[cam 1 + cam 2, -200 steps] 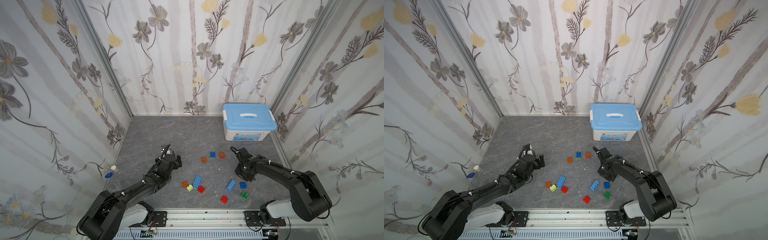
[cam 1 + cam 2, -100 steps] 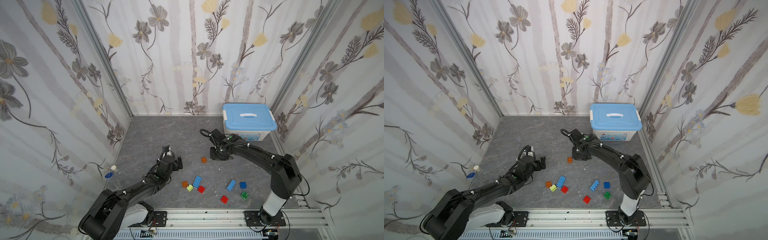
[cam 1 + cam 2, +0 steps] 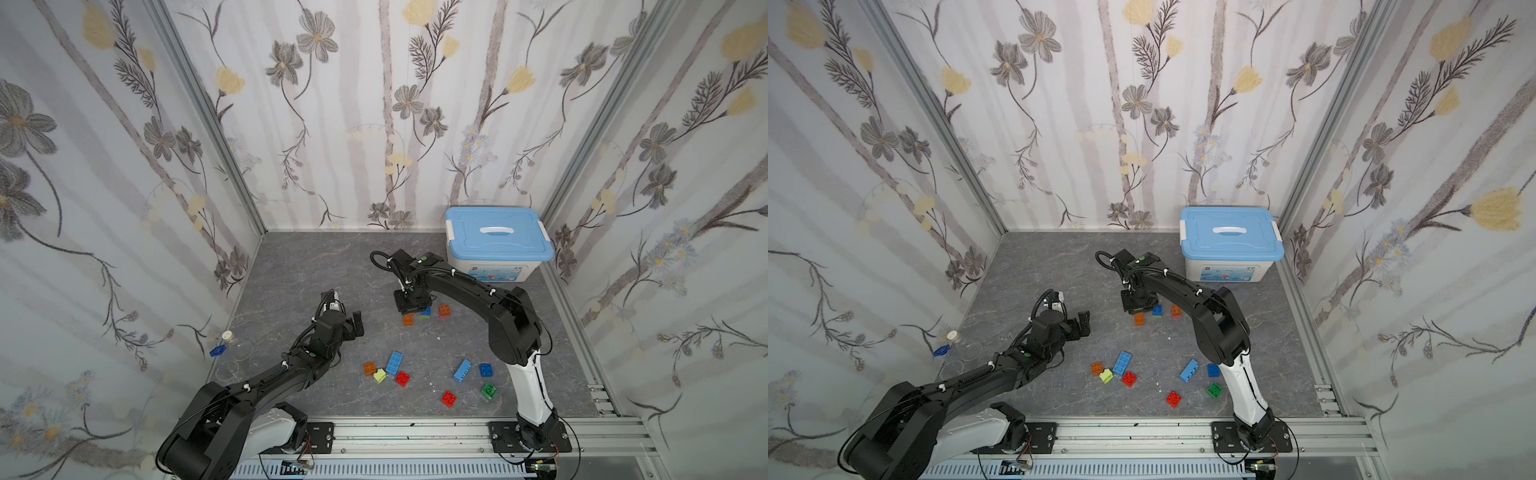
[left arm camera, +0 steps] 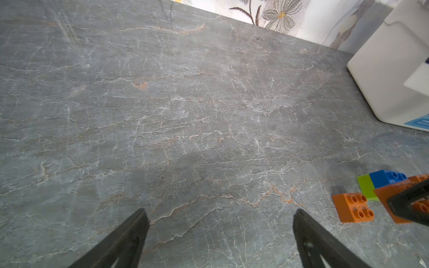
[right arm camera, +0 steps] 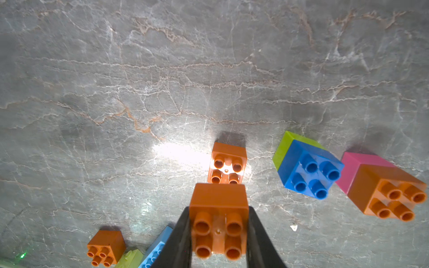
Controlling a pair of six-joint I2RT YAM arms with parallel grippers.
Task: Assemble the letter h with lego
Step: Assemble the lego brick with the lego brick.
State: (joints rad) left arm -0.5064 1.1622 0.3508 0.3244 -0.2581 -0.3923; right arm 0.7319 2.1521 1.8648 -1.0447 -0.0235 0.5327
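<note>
1. My right gripper (image 5: 218, 208) was clamped on the held orange brick (image 5: 219, 222), with one finger pressed against each side wall.
2. The loose orange brick (image 5: 227, 163) lay studs-up on the grey floor (image 5: 162, 69), just beyond my right fingertips. I could not tell whether the held orange brick touched it.
3. The blue-on-lime pair (image 5: 308, 167) stood near my right hand, on its right side and clear of the fingers.
4. The orange-on-pink pair (image 5: 385, 188) sat just past the blue-on-lime pair, farther from my right hand.
5. My left gripper (image 4: 220, 211) had its jaws spread wide with nothing between them and bare floor beneath. It was well apart from my right hand.
6. Behind both hands, a near group was bunched together: a small orange brick (image 3: 369, 368), a lime brick (image 3: 379, 375), a long light-blue brick (image 3: 394, 362) and a red brick (image 3: 402, 378).
7. A second group was spread out behind my right hand: another long light-blue brick (image 3: 462, 370), a blue brick (image 3: 485, 369), a green brick (image 3: 488, 391) and another red brick (image 3: 449, 397).
8. The storage box (image 3: 496, 241) stood with its lid on, beyond my right hand and to its right.
</note>
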